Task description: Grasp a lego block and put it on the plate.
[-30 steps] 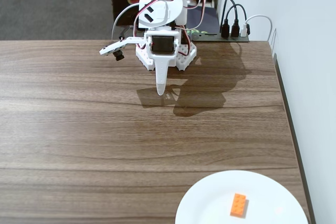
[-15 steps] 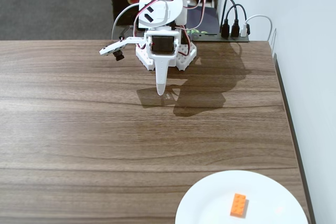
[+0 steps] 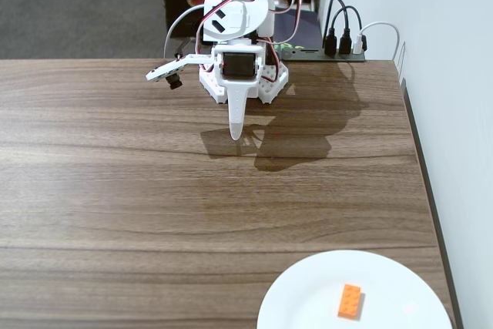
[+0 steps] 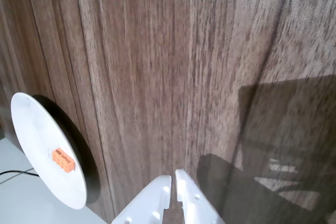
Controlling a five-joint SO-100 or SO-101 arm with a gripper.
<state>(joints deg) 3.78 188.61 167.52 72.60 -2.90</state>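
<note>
Lego block [image 3: 350,301] rests on plate [image 3: 308,298] at table's near right corner; rigid, light, best pinched across long sides; gripper [image 4: 172,179] fingers clenched, empty.

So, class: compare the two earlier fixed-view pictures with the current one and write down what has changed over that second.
Nothing visibly changed. The small orange plastic brick lies in the same spot on the large round white plate, and the white two-finger gripper hangs folded near the arm's base, far from both, fingers together in the wrist view and holding nothing.
</note>
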